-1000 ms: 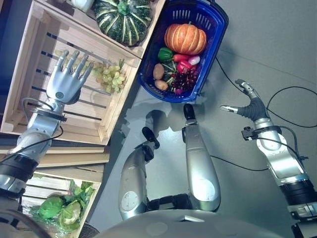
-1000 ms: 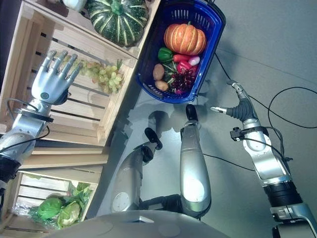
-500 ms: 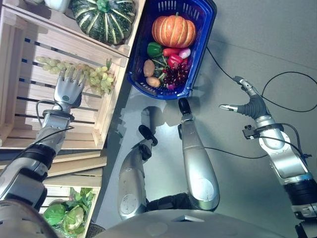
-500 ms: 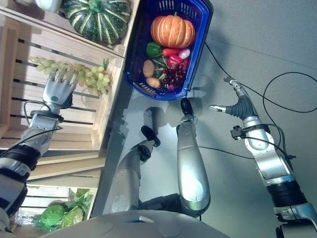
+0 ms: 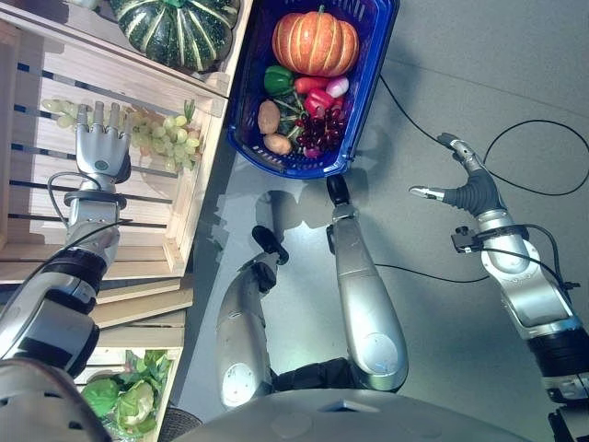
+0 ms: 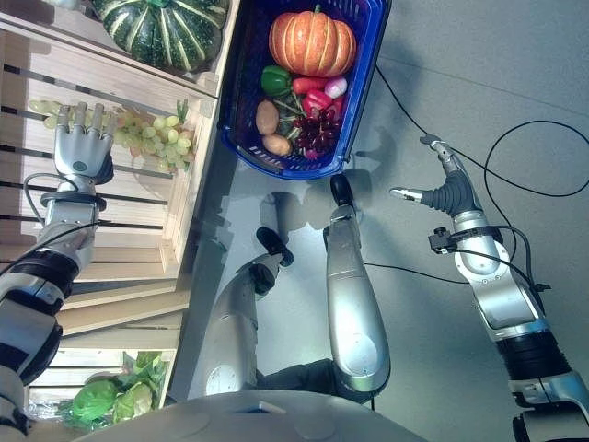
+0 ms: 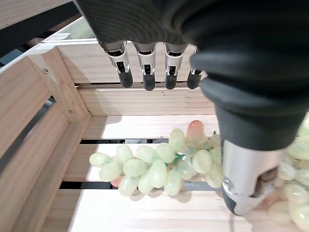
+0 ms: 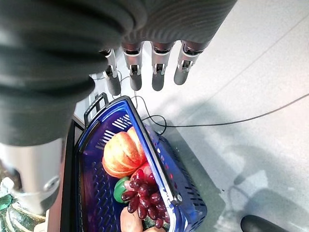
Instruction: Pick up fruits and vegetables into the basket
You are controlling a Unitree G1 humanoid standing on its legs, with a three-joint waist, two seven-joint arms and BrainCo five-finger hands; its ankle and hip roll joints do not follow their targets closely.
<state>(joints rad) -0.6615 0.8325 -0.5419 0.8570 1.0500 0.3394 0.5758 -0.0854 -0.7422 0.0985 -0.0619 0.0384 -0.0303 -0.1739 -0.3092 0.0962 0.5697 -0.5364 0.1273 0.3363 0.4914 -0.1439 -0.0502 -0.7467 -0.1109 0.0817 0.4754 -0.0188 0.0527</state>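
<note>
left robot hand (image 5: pixel 101 147) moved onto green grapes (image 5: pixel 161 138) | crate (image 5: pixel 37 198) | basket (image 5: pixel 368 55): pumpkin (image 5: pixel 315 42)

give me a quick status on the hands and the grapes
Left hand open, fingers straight above the green grapes in the wooden crate, no grasp. Right hand open over the floor, idle. Blue basket already loaded. Nothing blocking.

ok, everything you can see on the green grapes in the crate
The green grapes are one long bunch of pale oval berries, a few blushed pink, glossy like plastic. They lie flat on the slatted floor of the wooden crate, near its basket-side wall. The left hand hovers open just over them, thumb low beside the berries; contact is unclear.
</note>
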